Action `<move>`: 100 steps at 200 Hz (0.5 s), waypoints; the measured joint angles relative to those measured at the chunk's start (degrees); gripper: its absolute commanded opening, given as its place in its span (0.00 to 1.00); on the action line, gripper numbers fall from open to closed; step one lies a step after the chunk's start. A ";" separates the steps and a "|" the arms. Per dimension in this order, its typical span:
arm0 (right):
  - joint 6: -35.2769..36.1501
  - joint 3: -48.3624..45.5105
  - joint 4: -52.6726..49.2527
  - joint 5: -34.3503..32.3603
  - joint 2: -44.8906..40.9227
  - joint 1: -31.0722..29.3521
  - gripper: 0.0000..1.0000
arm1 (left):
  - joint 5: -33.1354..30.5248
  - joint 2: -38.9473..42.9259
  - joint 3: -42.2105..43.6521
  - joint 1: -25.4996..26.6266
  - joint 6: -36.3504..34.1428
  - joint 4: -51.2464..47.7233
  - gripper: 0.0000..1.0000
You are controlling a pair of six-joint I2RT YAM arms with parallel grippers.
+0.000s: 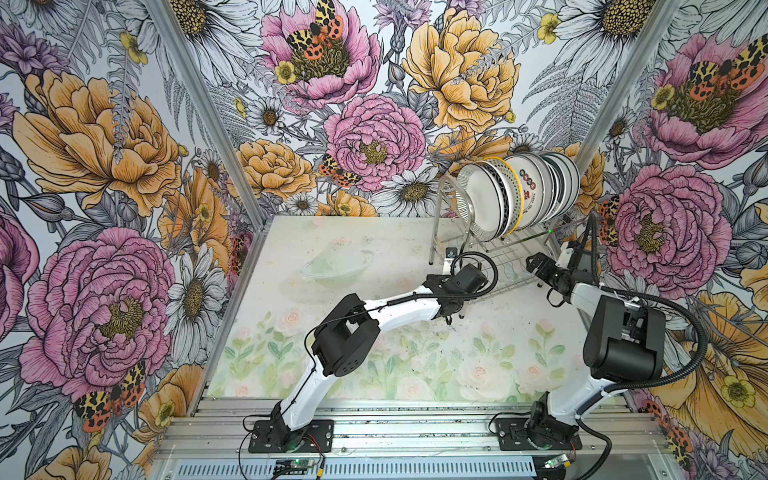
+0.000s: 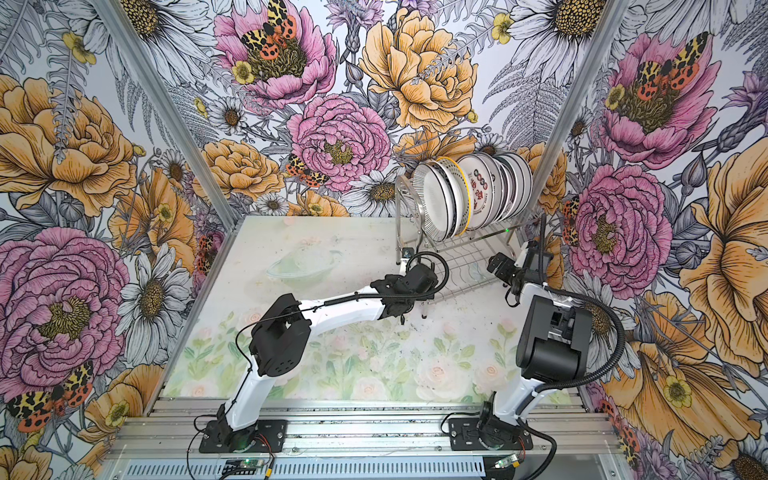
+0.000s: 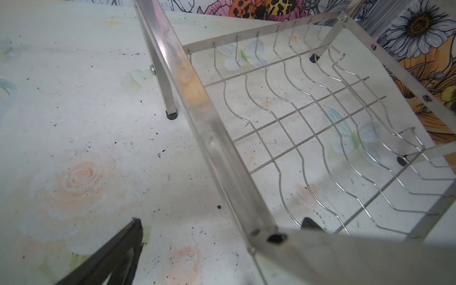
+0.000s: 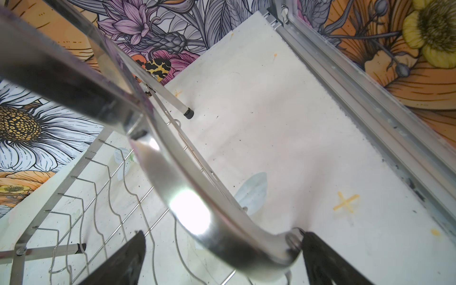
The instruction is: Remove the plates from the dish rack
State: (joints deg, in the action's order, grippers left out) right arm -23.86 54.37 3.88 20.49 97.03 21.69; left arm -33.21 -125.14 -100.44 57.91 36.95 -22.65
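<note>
**Item:** plates [image 1: 515, 195], round, white, variously patterned.

**Location:** upper tier of the rack [image 1: 505, 266], which stood at the far right corner of the tabletop [image 1: 332, 332], close to the right edge. The lower tier was bare wire. No plate lay on the tabletop, so unloading looked not yet begun.

**Attitude:** the plates stood on edge in a packed row, neighbours touching or nearly so, with their faces turned toward the left edge. The row, and with it the rack's long axis, ran roughly along the far edge, the right end set a little farther back. Each disc lay across that axis.

**Left fingers** [image 3: 108, 256]**:** spread wide, low at the rack's near left corner. A lower frame rail passed between them, and they pinched nothing.

**Right fingers** [image 4: 320, 256]**:** spread wide at the rack's right end, astride the arched end loop. One finger appeared to touch the loop's foot, and nothing was pinched.

**Hazards, as judged:**
- Both pairs straddled the frame, not the crockery, so closing or lifting there would likely shift the rack instead of freeing a plate.
- The load sat high, so a tug at the base could rock or tip the rack.
- With the row so tight, drawing one plate could drag or chip its neighbour.
- Glazed rims probably grip poorly, so a shallow pinch could let a plate swing or drop.
</note>
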 measured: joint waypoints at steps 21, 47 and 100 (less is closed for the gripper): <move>-0.81 -1.11 -0.85 0.24 -1.57 -0.28 0.99 | 0.11 1.73 2.21 0.00 -0.48 1.57 0.99; -1.40 -2.27 -2.34 0.90 -2.97 -1.14 0.99 | 3.23 4.79 5.31 0.17 -2.54 5.09 0.99; -2.29 -3.91 -3.80 3.30 -4.35 -2.14 0.99 | 9.97 7.23 7.30 0.55 -3.67 11.69 0.99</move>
State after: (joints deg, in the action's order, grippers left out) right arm -26.15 50.46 0.08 23.79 92.68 19.55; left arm -23.24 -117.91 -93.14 58.46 33.28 -10.96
